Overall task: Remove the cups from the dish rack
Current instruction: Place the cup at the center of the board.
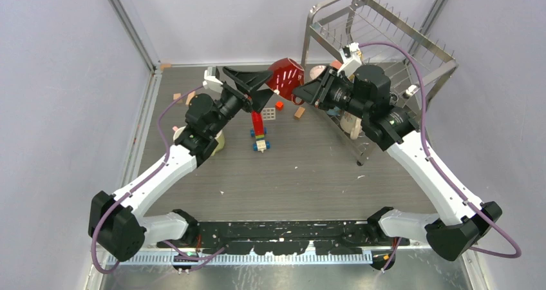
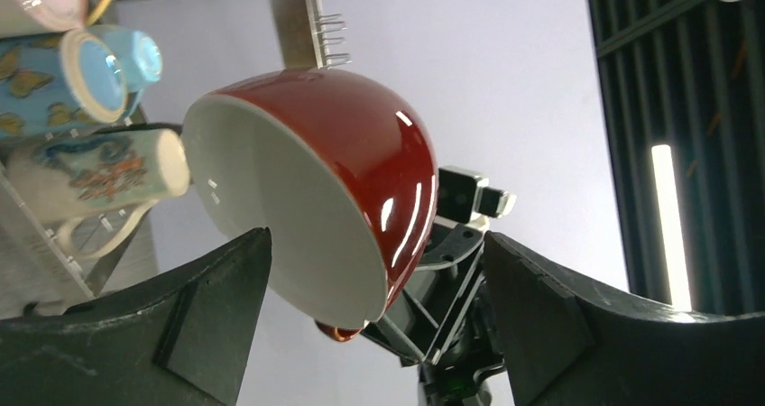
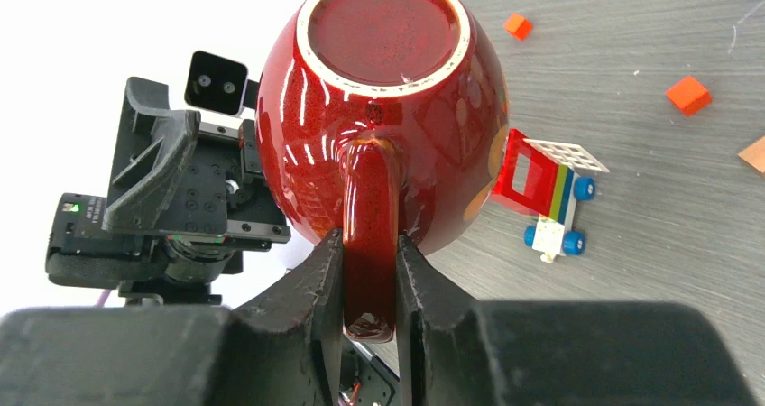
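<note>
Right pincer (image 3: pixel 370 244) narrow, clamped on the handle (image 3: pixel 370 198) of the red mug (image 3: pixel 379 90); mug held in the air just ahead of its fingers, tipped sideways, over the tabletop (image 3: pixel 649 244). Left pincer (image 2: pixel 376 237) spread wide, one finger on each side of the same mug, mug mouth facing it; contact cannot be told. Dish rack (image 1: pixel 386 38) behind the right pincer, holding a blue mug (image 2: pixel 54 77) and a white mug (image 2: pixel 99 176). Toy truck (image 3: pixel 546 189) on the tabletop below both pincers

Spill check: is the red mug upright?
Tipped sideways: the right gripper holds the red mug by its handle, mouth facing the left gripper.
</note>
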Action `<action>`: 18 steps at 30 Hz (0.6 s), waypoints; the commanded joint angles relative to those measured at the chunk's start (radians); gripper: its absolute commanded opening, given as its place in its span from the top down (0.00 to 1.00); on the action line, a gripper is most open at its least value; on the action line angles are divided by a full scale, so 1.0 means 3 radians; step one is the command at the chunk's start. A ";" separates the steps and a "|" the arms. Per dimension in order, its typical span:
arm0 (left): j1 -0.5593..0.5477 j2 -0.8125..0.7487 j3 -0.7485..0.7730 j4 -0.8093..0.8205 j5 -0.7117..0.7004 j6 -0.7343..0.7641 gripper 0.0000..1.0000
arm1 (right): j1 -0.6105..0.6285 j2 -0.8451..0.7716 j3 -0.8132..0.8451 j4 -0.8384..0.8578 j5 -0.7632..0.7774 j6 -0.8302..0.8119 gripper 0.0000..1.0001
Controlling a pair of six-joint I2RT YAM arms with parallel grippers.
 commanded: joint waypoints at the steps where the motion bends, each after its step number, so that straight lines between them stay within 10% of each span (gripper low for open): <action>1: -0.0006 0.0076 0.0011 0.0738 -0.0121 -0.0236 0.14 | 0.0019 -0.0261 -0.0013 0.0820 -0.0124 0.0064 0.99; 18: -0.0015 0.0391 0.0036 0.1765 -0.0069 -0.0552 0.80 | 0.0018 -0.0342 -0.0373 0.1162 -0.0230 0.0235 0.99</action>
